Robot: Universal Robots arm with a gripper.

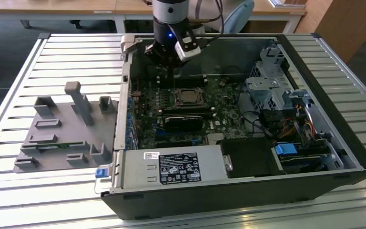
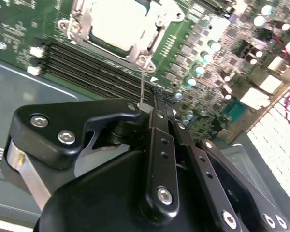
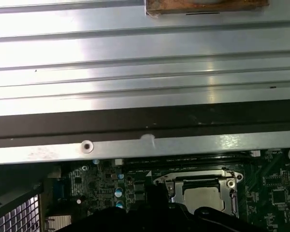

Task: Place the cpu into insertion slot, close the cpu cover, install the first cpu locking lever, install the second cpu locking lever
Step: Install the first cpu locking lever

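Observation:
The cpu (image 2: 120, 23) lies in the insertion slot (image 1: 186, 97) on the green board, its pale metal top showing. The silvery cpu cover (image 2: 135, 52) lies flat around it as a frame. In the first wrist view the cpu (image 3: 208, 197) and the cover (image 3: 199, 181) are close to the dark gripper body. A thin wire locking lever (image 2: 142, 84) rises from the socket's corner to the fingertips. My gripper (image 2: 147, 107) is shut, its black fingers pressed together on the lever's end. In the exterior view the gripper (image 1: 169, 67) hangs just behind the socket.
The board sits inside an open black computer case (image 1: 335, 157). Long black memory slots (image 2: 92, 67) run beside the socket. A black block (image 1: 184, 120), a labelled power supply (image 1: 173, 167) and a metal drive cage (image 1: 266, 90) fill the case. A grey fixture (image 1: 62, 129) stands on the slatted table.

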